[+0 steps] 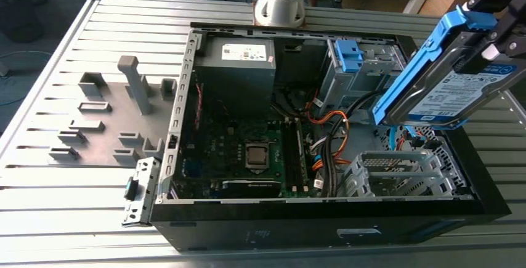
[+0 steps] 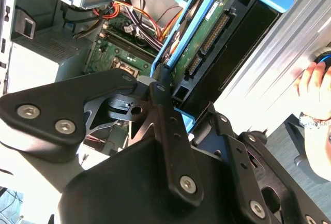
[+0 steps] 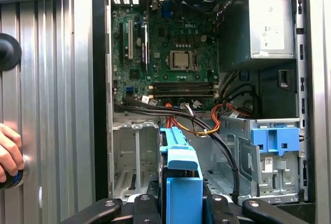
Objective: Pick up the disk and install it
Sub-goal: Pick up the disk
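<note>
The disk [image 1: 460, 89], a silver drive with a white-and-blue label and blue side rails, hangs tilted on edge above the open computer case [image 1: 329, 222], at the exterior view's right. My gripper [image 1: 486, 6] grips it from above, shut on its upper end. In the second wrist view the black fingers [image 2: 161, 97] clamp the blue rail of the disk [image 2: 207, 32], whose circuit-board side shows. In the first wrist view the disk [image 3: 181, 177] sits edge-on in the gripper [image 3: 181, 206], over the case's drive area.
Below the disk stands an empty silver drive cage [image 1: 395, 172], also seen as cage [image 3: 135, 157]. A blue bracket [image 1: 349, 55] sits in another bay, beside orange and black cables [image 1: 329, 126]. A person's hand [image 3: 8, 154] rests on the table beside the case. Grey fixture blocks [image 1: 115, 114] stand at the exterior view's left.
</note>
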{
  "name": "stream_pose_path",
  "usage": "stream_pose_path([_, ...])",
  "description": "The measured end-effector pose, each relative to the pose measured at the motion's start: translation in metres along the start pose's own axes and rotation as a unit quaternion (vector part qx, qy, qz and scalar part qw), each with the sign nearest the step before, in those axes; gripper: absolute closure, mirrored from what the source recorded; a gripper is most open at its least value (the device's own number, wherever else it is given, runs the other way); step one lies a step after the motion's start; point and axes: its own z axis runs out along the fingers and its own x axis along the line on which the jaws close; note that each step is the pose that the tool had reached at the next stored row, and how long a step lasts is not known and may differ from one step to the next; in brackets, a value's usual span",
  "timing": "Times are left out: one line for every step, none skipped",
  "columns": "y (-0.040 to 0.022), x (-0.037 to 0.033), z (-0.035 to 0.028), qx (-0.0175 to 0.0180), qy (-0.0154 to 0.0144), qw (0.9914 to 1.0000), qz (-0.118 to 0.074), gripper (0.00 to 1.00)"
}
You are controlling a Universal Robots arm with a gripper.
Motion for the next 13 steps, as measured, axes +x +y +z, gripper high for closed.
stream_pose_path([-0.0003, 0.0, 0.0, 0.0, 0.0, 1.0, 0.0, 0.64])
stream_pose_path([-0.0007, 0.0001, 0.0, 0.0, 0.0, 1.0, 0.0, 0.64])
stream_pose_path([-0.0009, 0.0001, 0.0, 0.0, 0.0, 1.0, 0.0, 0.64])
stream_pose_path([-0.0012, 0.0002, 0.0, 0.0, 0.0, 1.0, 0.0, 0.64])
stream_pose_path([-0.0015, 0.0003, 0.0, 0.0, 0.0, 1.0, 0.0, 0.64])
stream_pose_path([-0.0018, 0.0004, 0.0, 0.0, 0.0, 1.0, 0.0, 0.64])
stream_pose_path([-0.002, 0.0004, 0.0001, 0.0, 0.0, 1.0, 0.0, 0.64])
stream_pose_path([-0.0023, 0.0005, 0.0, 0.0, 0.0, 1.0, 0.0, 0.64])
stream_pose_path([-0.0025, 0.0005, 0.0, 0.0, 0.0, 1.0, 0.0, 0.64])
stream_pose_path([-0.0028, 0.0006, 0.0, 0.0, 0.0, 1.0, 0.0, 0.64])
stream_pose_path([-0.003, 0.0006, 0.0, 0.0, 0.0, 1.0, 0.0, 0.64])
stream_pose_path([-0.0033, 0.0007, 0.0, 0.0, 0.0, 1.0, 0.0, 0.64])
stream_pose_path([-0.0036, 0.0008, 0.0, 0.0, 0.0, 1.0, 0.0, 0.64])
